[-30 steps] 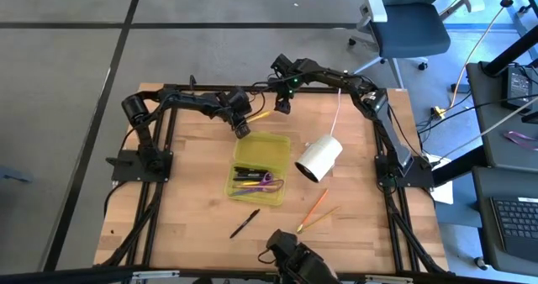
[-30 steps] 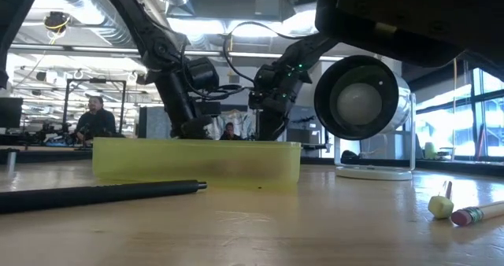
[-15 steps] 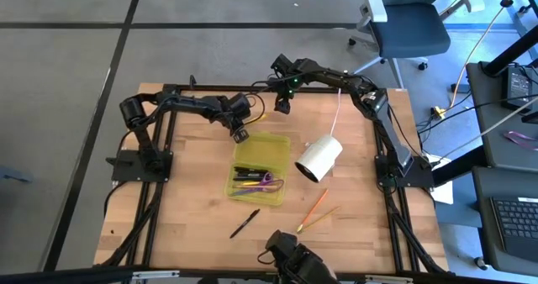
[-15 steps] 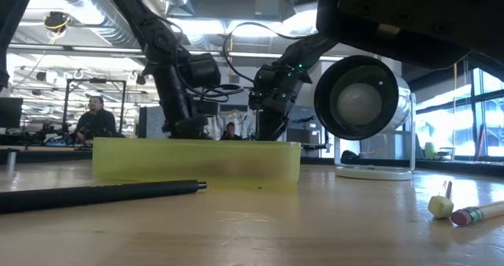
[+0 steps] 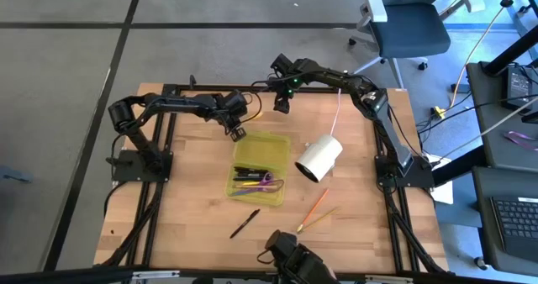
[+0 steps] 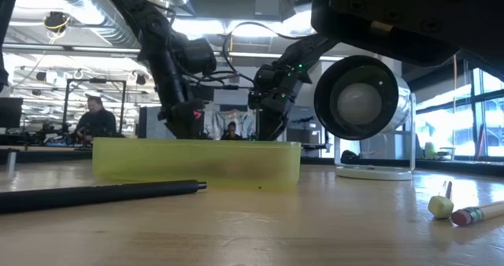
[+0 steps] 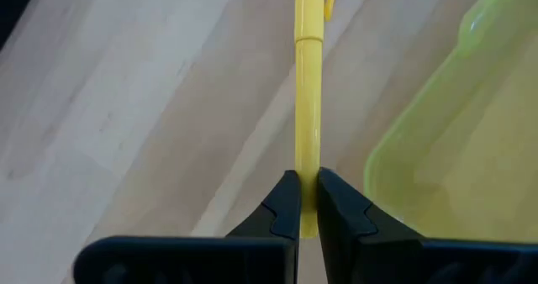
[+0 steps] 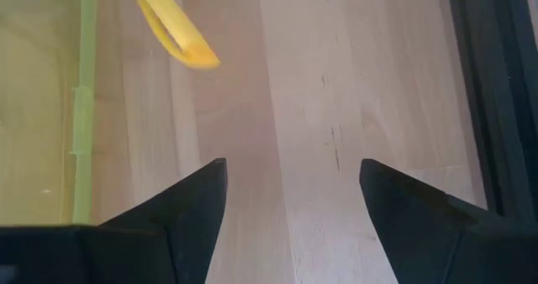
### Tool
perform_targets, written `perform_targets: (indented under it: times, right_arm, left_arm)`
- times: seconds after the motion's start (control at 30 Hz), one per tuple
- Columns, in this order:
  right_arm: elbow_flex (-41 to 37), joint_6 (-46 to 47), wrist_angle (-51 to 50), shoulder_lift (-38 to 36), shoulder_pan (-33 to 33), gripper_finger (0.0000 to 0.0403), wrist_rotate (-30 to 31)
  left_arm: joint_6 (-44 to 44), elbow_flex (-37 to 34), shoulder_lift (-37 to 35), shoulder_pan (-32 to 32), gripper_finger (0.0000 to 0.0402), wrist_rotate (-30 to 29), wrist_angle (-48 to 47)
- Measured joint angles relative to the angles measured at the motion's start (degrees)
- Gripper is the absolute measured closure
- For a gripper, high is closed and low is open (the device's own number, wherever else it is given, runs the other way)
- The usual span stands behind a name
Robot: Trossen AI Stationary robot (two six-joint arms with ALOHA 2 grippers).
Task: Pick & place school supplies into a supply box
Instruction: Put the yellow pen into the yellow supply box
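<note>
Left gripper (image 7: 305, 202) clamped tight, arm bent low; right gripper (image 8: 290, 191) spread, empty

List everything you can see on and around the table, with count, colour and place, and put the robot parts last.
Supply box: one, translucent yellow-green, table centre.
Supplies in the box: several, with black, yellow, orange and purple showing, at the box's near end.
Yellow pen: one, held over the table beside the box's far end.
Black pen: one, on the table nearer than the box.
Pencils: two, orange and yellow, near right of the box.
White cylinder: one, held on a stand, right of the box.
Office chair: one, dark, beyond the table.
Left gripper: shut on the yellow pen.
Right gripper: open, at the far edge.
</note>
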Motion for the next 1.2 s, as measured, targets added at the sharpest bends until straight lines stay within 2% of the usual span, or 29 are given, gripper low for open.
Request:
perform_targets:
  times: [0.2, 0.33, 0.4, 0.53, 0.67, 0.83, 1.03, 1.2]
  right_arm:
    - [0.02, 1.48, -0.25, -0.56, 0.03, 0.0128, 0.35]
    - [0.08, 1.48, 0.01, -4.33, 0.54, 0.0128, 1.26]
    - [0.09, 1.53, -0.32, -6.73, 1.14, 0.0128, 2.35]
    - [0.09, 4.35, -1.19, -11.39, 3.60, 0.0128, 4.39]
    - [0.09, 9.23, -4.01, -15.84, 7.18, 0.0128, 9.08]
    - [0.09, 15.63, -9.50, -21.30, 12.18, 0.0128, 14.45]
    - [0.07, 24.57, -17.09, -26.51, 18.51, 0.0128, 18.20]
    - [0.04, 30.53, -21.60, -29.34, 26.35, 0.0128, 24.77]
  left_arm:
    - [0.15, 0.00, -5.32, 0.13, 0.0390, 0.08, -4.83]
    - [1.07, 0.08, -10.65, -0.07, 0.0390, 0.88, -7.39]
    - [1.19, 0.11, -13.33, -0.29, 0.0390, 2.23, -8.37]
    - [1.18, 0.13, -17.62, -2.30, 0.0389, 8.48, -8.25]
    - [1.91, 0.15, -19.23, -7.11, 0.0389, 12.68, -8.74]
    - [1.87, 0.15, -19.05, -15.66, 0.0389, 14.74, -8.99]
    - [-1.32, 0.08, -18.59, -24.83, 0.0389, 13.71, -8.70]
    - [-6.25, 0.02, -15.84, -30.04, 0.0389, 10.29, -9.68]
